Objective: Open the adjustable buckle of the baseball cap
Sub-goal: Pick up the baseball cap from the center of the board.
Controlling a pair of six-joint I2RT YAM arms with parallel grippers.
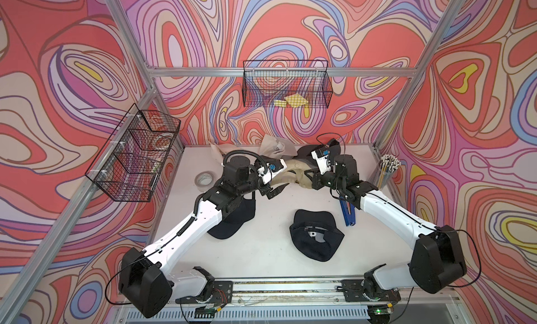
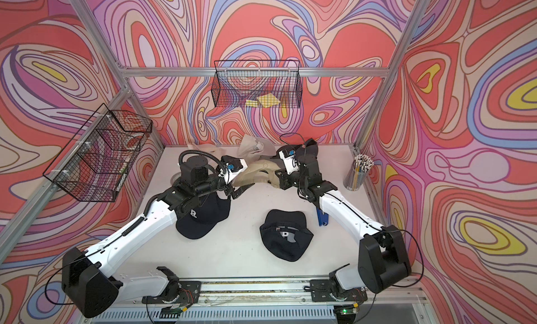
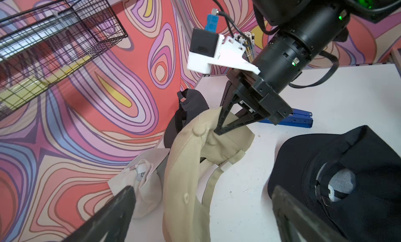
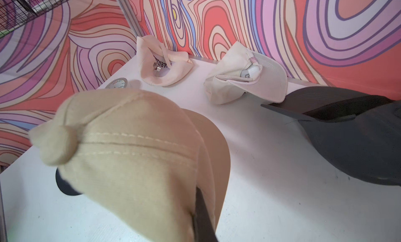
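so I count six caps total; the tan corduroy cap is the one in play, lifted off the white table toward the back middle, between the two arms; right gripper has its jaws pinched onto the crown fabric next to the top button; left gripper is spread wide just beside the cap, gripping nothing; the cap's strap is still fastened across the back opening.

the rest: two navy caps, one with a white R half under the left arm, one upside down near the front; two floppy cream caps against the back wall; one dark grey cap with a stiff flat brim.

also one tape roll, one blue stapler-looking tool partly hidden by the right arm, one clear cup of pencils, two black wire baskets
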